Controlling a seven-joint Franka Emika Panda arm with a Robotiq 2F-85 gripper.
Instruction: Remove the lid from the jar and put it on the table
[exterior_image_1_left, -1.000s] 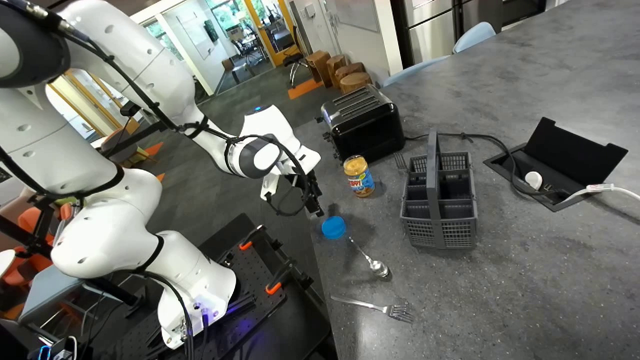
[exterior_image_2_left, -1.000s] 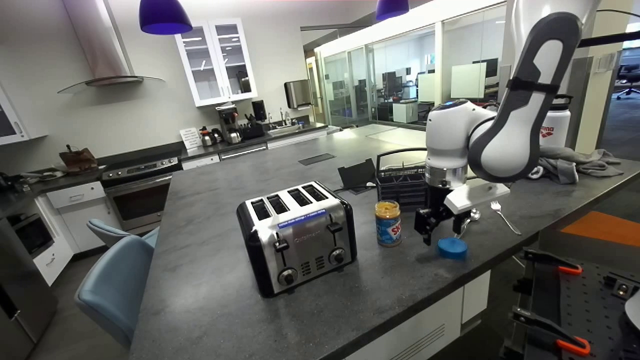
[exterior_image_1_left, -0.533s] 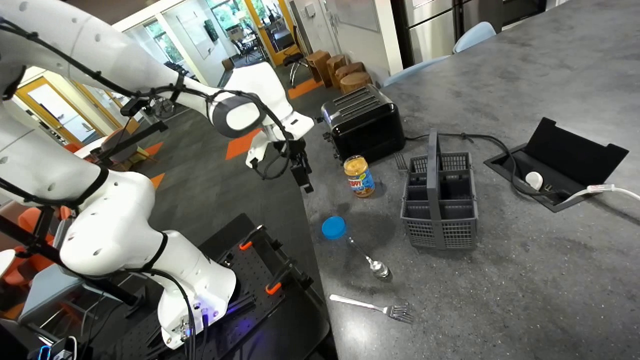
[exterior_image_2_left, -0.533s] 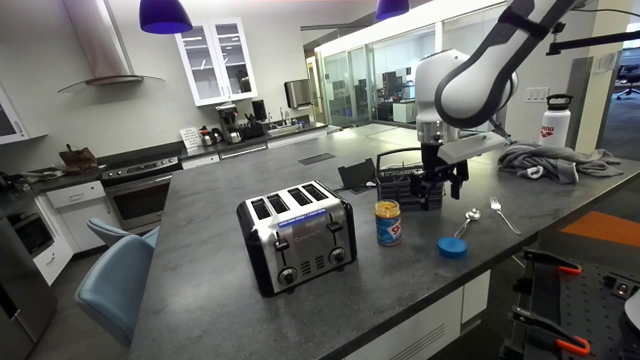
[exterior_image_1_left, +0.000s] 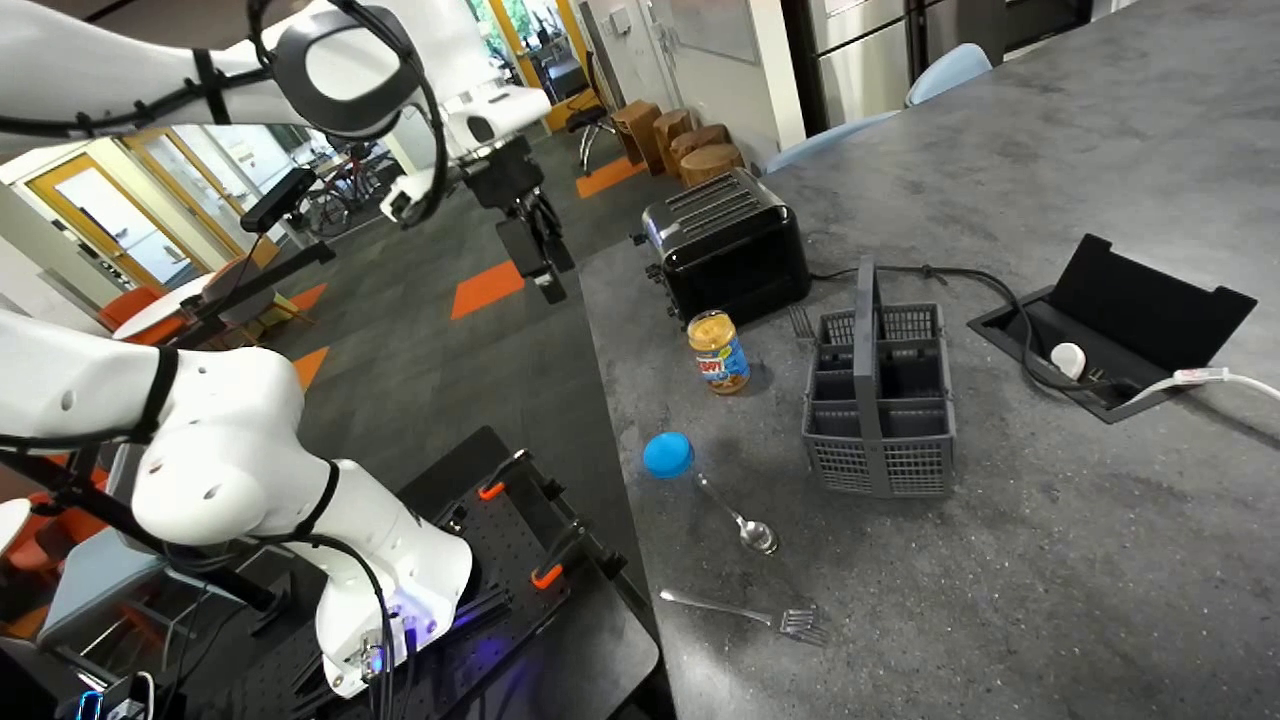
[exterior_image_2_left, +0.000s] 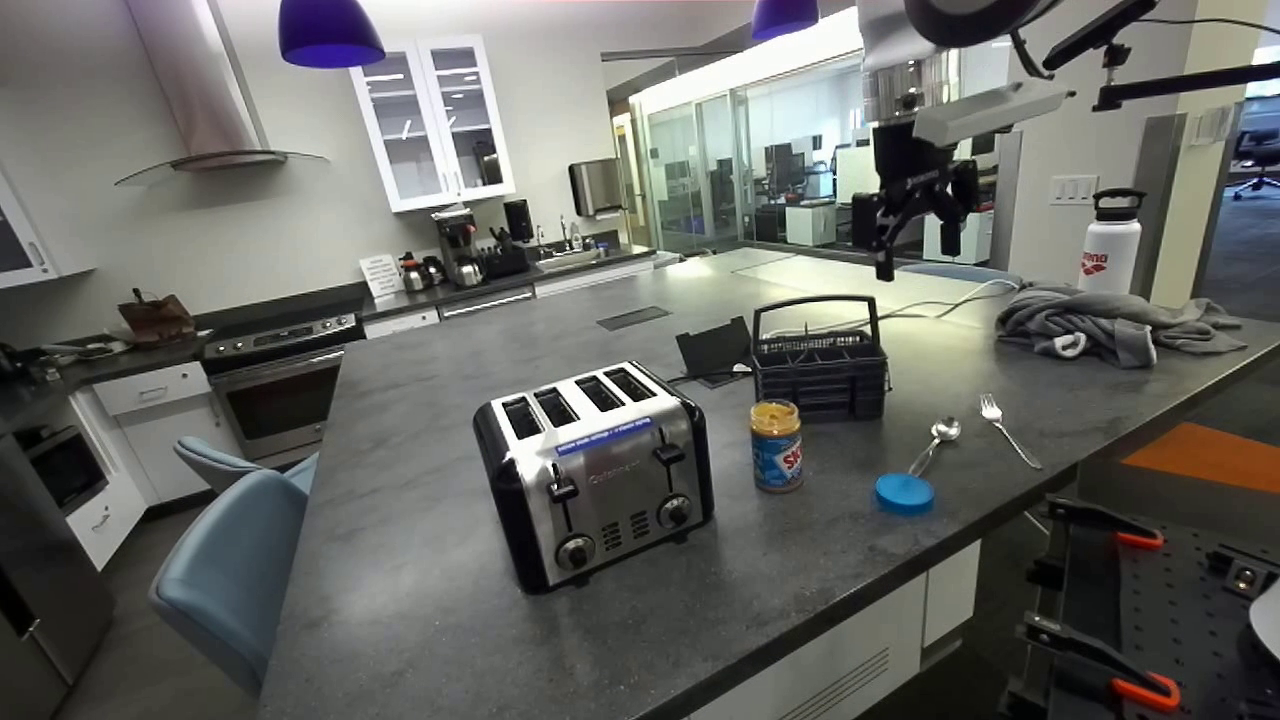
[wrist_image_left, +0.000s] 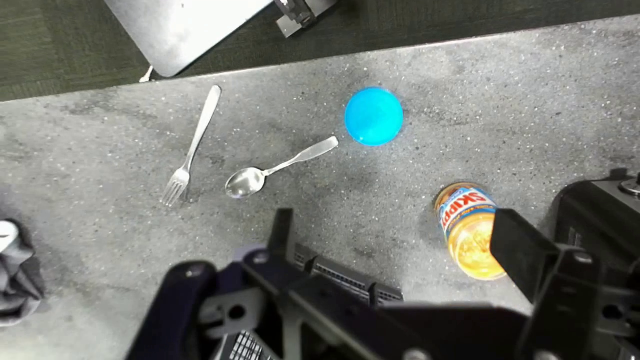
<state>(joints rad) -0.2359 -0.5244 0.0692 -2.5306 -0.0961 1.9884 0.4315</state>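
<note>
The blue lid (exterior_image_1_left: 668, 455) lies flat on the dark-grey table (exterior_image_1_left: 1000, 610) near its edge; it also shows in an exterior view (exterior_image_2_left: 904, 494) and in the wrist view (wrist_image_left: 373, 116). The jar (exterior_image_1_left: 719, 352) stands upright and uncovered beside the toaster, apart from the lid; it also shows in an exterior view (exterior_image_2_left: 777, 447). My gripper (exterior_image_2_left: 918, 245) is open and empty, high above the table. In the wrist view the fingers (wrist_image_left: 392, 217) are wide apart, and one finger covers part of the jar (wrist_image_left: 462, 207).
A toaster (exterior_image_2_left: 600, 470) stands next to the jar. A dark wire caddy (exterior_image_1_left: 880, 465) stands further in on the table. A spoon (exterior_image_1_left: 757, 537) and a fork (exterior_image_1_left: 795, 624) lie near the lid. Another fork (exterior_image_1_left: 800, 322) stands in the caddy. A cloth (exterior_image_2_left: 1110, 325) and bottle (exterior_image_2_left: 1110, 245) stand farther off.
My gripper has risen from near the lid, well above the table and back toward the robot's side, staying open. The lid and jar have not moved.
</note>
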